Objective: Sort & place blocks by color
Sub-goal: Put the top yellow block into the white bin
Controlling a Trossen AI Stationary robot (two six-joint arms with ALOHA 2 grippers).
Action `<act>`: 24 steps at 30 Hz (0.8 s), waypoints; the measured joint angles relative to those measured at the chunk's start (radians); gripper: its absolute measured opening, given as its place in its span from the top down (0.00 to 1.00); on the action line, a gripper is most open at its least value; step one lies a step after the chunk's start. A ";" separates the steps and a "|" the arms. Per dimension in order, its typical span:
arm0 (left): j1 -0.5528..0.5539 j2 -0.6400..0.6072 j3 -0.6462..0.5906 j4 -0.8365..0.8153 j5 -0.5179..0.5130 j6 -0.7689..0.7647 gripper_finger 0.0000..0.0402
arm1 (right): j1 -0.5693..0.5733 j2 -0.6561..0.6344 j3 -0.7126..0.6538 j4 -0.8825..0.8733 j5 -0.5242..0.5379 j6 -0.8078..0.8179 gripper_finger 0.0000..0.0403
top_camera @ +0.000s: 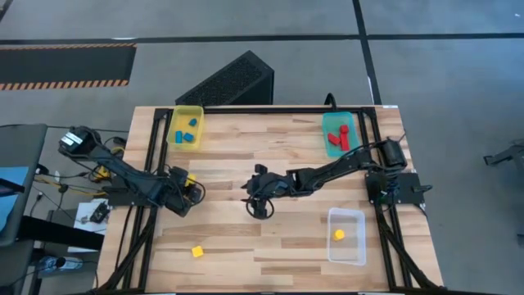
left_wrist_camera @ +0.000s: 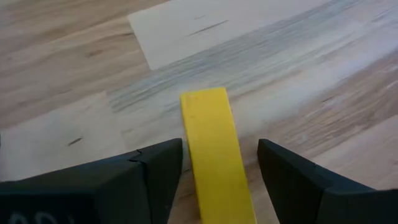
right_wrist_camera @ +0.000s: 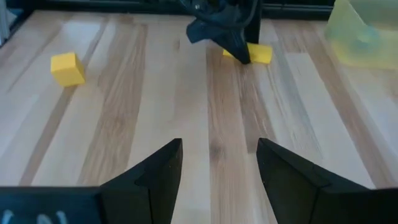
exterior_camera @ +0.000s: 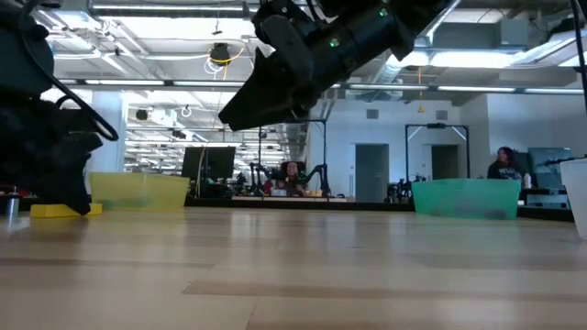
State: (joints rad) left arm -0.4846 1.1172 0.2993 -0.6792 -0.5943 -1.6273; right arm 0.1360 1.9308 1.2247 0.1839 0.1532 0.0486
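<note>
A yellow bar (left_wrist_camera: 214, 149) is straddled by the open left end effector (left_wrist_camera: 217, 180), seemingly untouched; closing is needed next. The right end effector (right_wrist_camera: 217, 168) is held open, empty.

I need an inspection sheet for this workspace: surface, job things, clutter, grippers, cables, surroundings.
Surface: wooden table, light planks.
Job's things: yellow bar between the left gripper's fingers; yellow cube loose on the table; blue blocks in the yellow bin; red blocks in the teal bin; one yellow block in the clear bin.
Clutter: nothing seen.
Grippers: left gripper open around the bar; right gripper open, empty, mid-table.
Cables: wires left of the table.
Surroundings: black case behind the table; people far off.
</note>
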 joint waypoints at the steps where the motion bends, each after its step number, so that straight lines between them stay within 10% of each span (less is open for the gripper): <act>1: 0.000 0.006 -0.005 0.011 0.001 0.003 0.51 | 0.000 0.000 0.000 -0.007 0.000 0.000 0.43; 11: -0.012 0.153 0.033 0.112 -0.101 0.134 0.82 | 0.008 -0.007 0.000 0.002 0.001 0.034 0.43; 24: -0.115 0.199 0.143 0.747 -0.251 1.234 0.80 | -0.061 0.005 -0.001 0.131 -0.204 0.387 0.43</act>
State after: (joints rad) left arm -0.5998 1.3160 0.4426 0.0675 -0.8450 -0.3929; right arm 0.0745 1.9362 1.2240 0.3153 -0.0511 0.4353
